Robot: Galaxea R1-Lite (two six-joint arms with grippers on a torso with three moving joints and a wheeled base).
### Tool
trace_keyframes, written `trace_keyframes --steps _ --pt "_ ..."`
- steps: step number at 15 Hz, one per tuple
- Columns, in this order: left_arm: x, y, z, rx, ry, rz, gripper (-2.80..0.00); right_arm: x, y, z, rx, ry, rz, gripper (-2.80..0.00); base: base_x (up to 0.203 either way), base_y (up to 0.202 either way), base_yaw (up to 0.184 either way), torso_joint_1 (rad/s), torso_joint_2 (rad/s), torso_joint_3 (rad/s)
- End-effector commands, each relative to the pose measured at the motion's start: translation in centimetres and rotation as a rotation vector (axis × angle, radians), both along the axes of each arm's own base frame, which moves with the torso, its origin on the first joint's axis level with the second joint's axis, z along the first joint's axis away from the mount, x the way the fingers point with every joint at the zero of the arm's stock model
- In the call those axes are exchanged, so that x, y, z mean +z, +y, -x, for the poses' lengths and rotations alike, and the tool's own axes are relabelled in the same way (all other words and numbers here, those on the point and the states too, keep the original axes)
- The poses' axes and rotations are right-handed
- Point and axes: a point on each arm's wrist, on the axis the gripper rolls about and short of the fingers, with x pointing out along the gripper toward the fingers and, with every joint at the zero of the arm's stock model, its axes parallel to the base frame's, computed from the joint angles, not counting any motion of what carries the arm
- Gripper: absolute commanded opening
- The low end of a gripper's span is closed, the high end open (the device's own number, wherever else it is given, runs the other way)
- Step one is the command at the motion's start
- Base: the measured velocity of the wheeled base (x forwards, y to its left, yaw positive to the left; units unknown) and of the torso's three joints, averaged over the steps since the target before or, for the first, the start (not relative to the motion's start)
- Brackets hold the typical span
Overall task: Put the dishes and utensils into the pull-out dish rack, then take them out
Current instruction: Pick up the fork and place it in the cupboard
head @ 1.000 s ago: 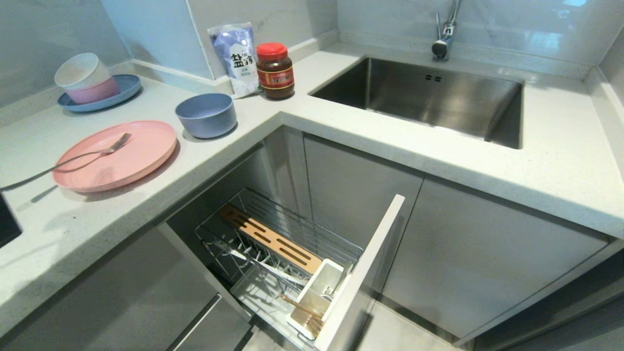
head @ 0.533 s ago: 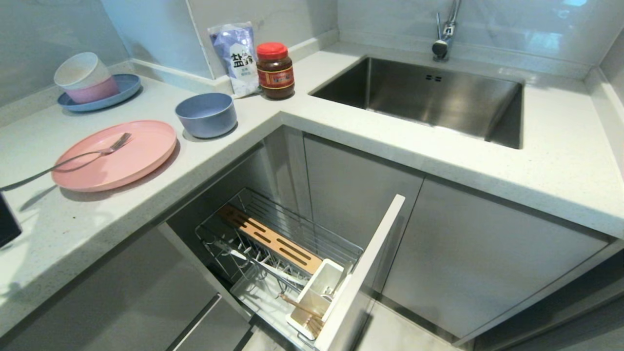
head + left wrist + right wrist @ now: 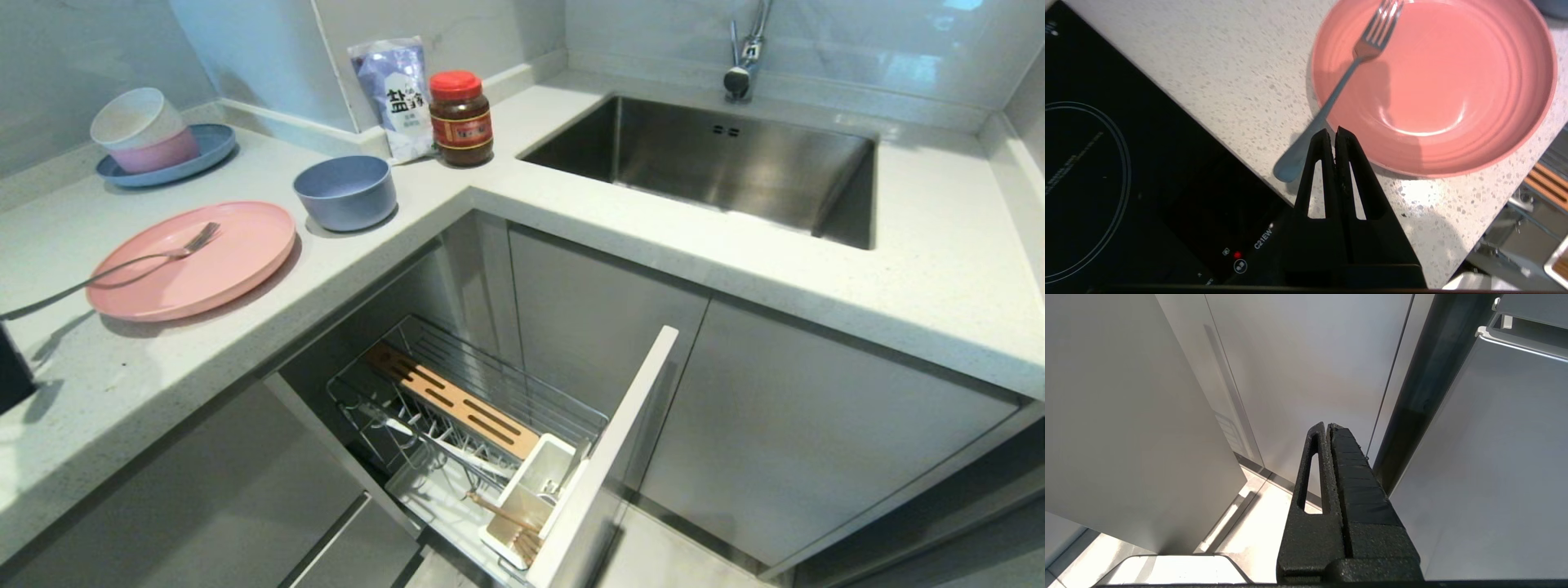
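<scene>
Here, in the head view, a fork [image 3: 122,268] lies across the pink plate [image 3: 192,260] on the counter [image 3: 571,220], tines toward two o'clock, handle trailing to eight o'clock; the pull-out dish rack [image 3: 482,441] stands open below. In the left wrist view, the left gripper [image 3: 1331,134], pressed closed and empty, hangs just beside the fork's handle end, at its two o'clock. In the right wrist view, the right gripper [image 3: 1327,426], closed and empty, is parked by cabinet doors [image 3: 1298,367].
</scene>
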Motion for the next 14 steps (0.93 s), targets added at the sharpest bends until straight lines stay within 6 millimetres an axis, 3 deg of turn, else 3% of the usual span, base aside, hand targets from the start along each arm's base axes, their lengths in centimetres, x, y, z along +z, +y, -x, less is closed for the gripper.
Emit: trace_keyframes --steps 1,9,14 --pt "-0.7 0.5 -1.1 -0.019 0.041 0.004 -2.8 0.0 0.0 0.0 0.0 -0.004 0.0 -2.8 0.0 0.0 0.0 0.0 0.0 0.0" --pt "-3.1 2.1 -4.5 -0.064 0.162 0.023 -2.8 0.0 0.0 0.0 -0.001 -0.004 0.0 -2.8 0.0 0.0 0.0 0.0 0.0 0.0" --pt "-4.6 2.0 -7.3 -0.143 0.168 0.048 -2.8 0.0 0.0 0.0 0.001 -0.004 0.0 -2.8 0.0 0.0 0.0 0.0 0.0 0.0"
